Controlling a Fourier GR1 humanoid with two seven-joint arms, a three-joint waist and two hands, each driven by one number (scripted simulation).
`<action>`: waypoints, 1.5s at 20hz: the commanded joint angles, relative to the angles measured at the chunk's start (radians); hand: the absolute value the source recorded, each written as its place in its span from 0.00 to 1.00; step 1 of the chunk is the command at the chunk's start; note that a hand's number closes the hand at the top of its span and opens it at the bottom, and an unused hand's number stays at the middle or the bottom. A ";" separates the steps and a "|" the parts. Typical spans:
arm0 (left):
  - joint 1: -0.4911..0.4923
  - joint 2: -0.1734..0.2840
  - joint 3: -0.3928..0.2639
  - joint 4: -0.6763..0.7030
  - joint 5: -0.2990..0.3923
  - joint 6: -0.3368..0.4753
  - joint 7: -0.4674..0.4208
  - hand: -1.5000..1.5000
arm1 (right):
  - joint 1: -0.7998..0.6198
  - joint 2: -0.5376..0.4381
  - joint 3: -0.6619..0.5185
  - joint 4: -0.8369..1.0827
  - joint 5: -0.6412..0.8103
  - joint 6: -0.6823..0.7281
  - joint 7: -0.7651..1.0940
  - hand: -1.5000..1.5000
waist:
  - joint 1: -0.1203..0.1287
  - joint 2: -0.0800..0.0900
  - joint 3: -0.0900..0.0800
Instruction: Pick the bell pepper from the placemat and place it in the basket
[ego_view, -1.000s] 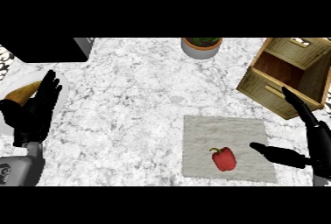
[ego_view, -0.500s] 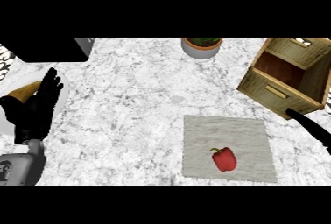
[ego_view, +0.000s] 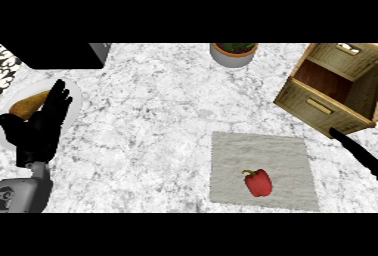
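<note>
**Pepper on the placemat**

The red bell pepper (ego_view: 258, 183) with its green stem lay on the grey placemat (ego_view: 263, 150) at five o'clock. The basket (ego_view: 326, 106) at two o'clock was cut by the edge. The right hand (ego_view: 357, 152) showed only straight fingers. The left hand (ego_view: 43, 125) was held open at nine o'clock over the white plate.

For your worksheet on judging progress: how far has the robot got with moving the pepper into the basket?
Nothing is done yet: the pepper lies on the placemat, untouched. The right hand shows at the right edge, between placemat and basket, holding nothing. The left hand is held open at the left. Grasping, carrying and placing all remain.
</note>
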 joint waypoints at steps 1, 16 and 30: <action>0.017 -0.056 -0.024 -0.028 -0.043 0.036 0.000 0.50 | 0.010 0.104 0.043 0.016 0.068 -0.028 -0.031 0.00 | 0.003 0.001 0.000; 0.004 -0.044 0.058 -0.008 -0.049 -0.044 0.012 0.50 | 0.041 0.302 0.127 0.323 0.348 -0.201 -0.412 0.00 | 0.003 0.001 0.000; 0.013 -0.074 0.074 -0.107 -0.077 -0.076 0.099 0.50 | 0.024 0.400 0.165 0.420 0.444 -0.263 -0.466 0.00 | 0.005 0.001 0.000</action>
